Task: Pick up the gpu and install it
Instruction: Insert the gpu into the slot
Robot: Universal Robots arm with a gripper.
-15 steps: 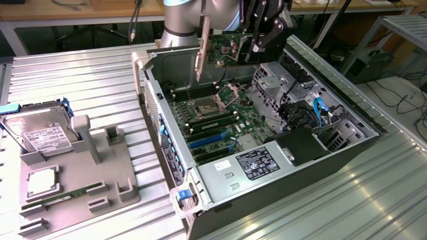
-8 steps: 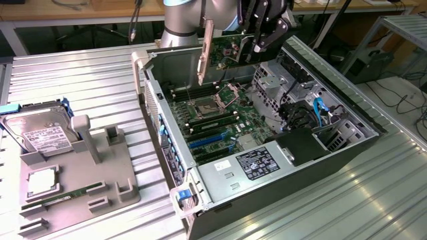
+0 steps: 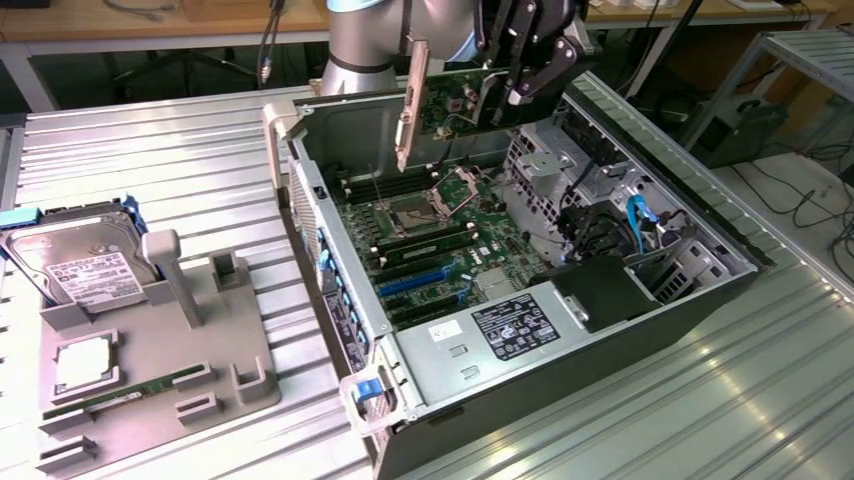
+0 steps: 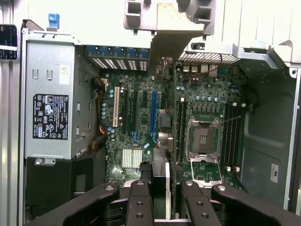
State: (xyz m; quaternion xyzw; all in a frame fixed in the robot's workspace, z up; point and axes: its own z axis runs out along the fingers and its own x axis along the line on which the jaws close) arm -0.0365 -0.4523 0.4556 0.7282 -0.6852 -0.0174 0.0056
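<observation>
Fingers (image 3: 523,85) closed on the gpu (image 3: 461,105), one on each face of the board, pinching it near the end away from its bracket (image 3: 411,95). The card is held in the air on edge with its long side roughly level, off the tabletop (image 3: 160,150).

Exterior view, clock face:
- The gpu sits at about 12 o'clock, over the far rim of the open case (image 3: 694,300).
- The silver bracket stands upright at the card's 9 o'clock end and reaches below the board.
- The card is clear of the motherboard (image 3: 427,230) and not seated in any slot.
- The blue slots (image 3: 414,285) lie toward 6 o'clock from the card.
- The power supply (image 3: 501,325) is at the case's 6 o'clock end, label up.
- A grey tray (image 3: 254,380) rests on the tabletop near the case, at about 8 o'clock. It carries a hard drive (image 3: 80,265), a processor chip (image 3: 87,365) and a memory stick (image 3: 127,390).

Wrist view:
- The gpu (image 4: 161,172) shows edge-on between my two fingers (image 4: 140,202).
- The motherboard (image 4: 141,122) lies beneath it.
- A long blue slot (image 4: 153,110) runs nearly in line with the card's edge, and a white slot (image 4: 116,106) lies parallel beside it.
- The CPU socket (image 4: 203,139) is on the card's other side.
- The power supply (image 4: 51,113) is beside the board.
</observation>
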